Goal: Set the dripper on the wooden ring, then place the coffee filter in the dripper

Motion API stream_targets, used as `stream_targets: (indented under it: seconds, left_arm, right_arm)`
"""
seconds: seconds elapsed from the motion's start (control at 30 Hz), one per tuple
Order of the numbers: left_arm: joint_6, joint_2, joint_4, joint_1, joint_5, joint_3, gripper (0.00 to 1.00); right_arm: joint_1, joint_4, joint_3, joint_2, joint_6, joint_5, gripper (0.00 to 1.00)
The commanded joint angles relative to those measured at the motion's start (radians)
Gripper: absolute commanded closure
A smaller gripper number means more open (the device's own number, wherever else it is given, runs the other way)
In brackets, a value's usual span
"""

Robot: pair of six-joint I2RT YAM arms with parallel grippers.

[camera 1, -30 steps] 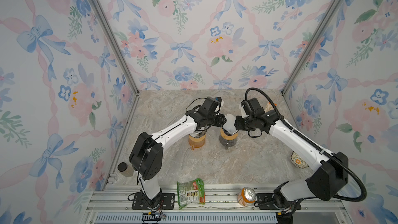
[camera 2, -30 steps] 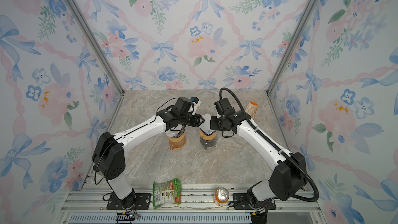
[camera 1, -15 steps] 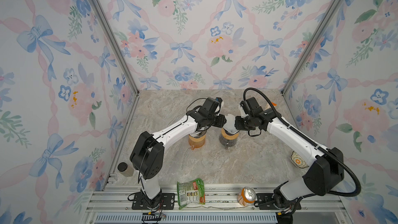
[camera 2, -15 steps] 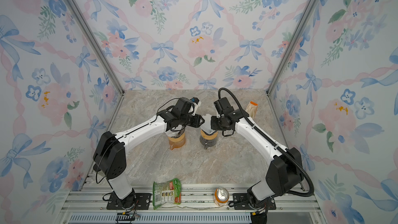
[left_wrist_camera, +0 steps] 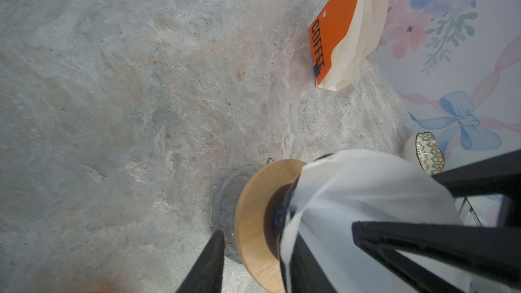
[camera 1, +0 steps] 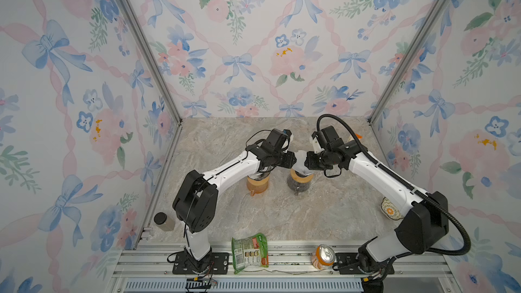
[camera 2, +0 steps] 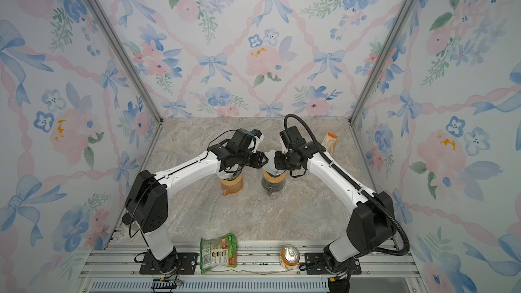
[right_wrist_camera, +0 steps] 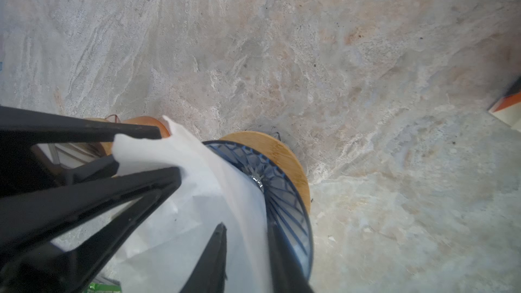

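The white coffee filter (camera 1: 301,158) (camera 2: 271,159) stands as a crumpled cone in the dripper (right_wrist_camera: 282,187), its top sticking up above the rim. The dripper is a blue ribbed cone with a wooden collar (left_wrist_camera: 253,215) on a dark glass carafe (camera 1: 298,186). My left gripper (camera 1: 293,162) (left_wrist_camera: 256,249) is open, with one finger outside the collar and the other inside the filter (left_wrist_camera: 366,187). My right gripper (camera 1: 308,162) (right_wrist_camera: 246,229) meets it from the other side. It is open too, with the filter's wall (right_wrist_camera: 197,193) loose between its fingers.
An amber jar (camera 1: 256,184) stands under the left arm, close beside the carafe. An orange coffee filter pack (left_wrist_camera: 332,32) (camera 2: 329,142) leans at the back right. A patterned cup (camera 1: 390,211) sits right. A green packet (camera 1: 249,252), a can (camera 1: 322,255) and a dark-lidded jar (camera 1: 163,221) lie near the front.
Both grippers stay at the dripper and their jaws have spread a little. The right arm has shifted slightly. The filter remains in the dripper.
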Motion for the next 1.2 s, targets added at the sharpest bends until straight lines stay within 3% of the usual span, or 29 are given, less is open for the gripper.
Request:
stream_targets:
  seconds: [0.0, 0.3, 1.17]
  left_arm:
    - [0.022, 0.01, -0.02, -0.001, -0.006, 0.012, 0.6]
    - [0.024, 0.013, -0.02, -0.005, -0.003, 0.016, 0.6]
    - [0.027, 0.05, -0.032, -0.013, -0.012, 0.043, 0.59]
  right_arm:
    - [-0.001, -0.028, 0.05, -0.036, -0.039, 0.028, 0.7]
    - [-0.011, -0.1, 0.058, -0.022, -0.064, 0.122, 0.62]
    - [-0.084, -0.032, -0.024, 0.048, -0.076, 0.025, 0.62]
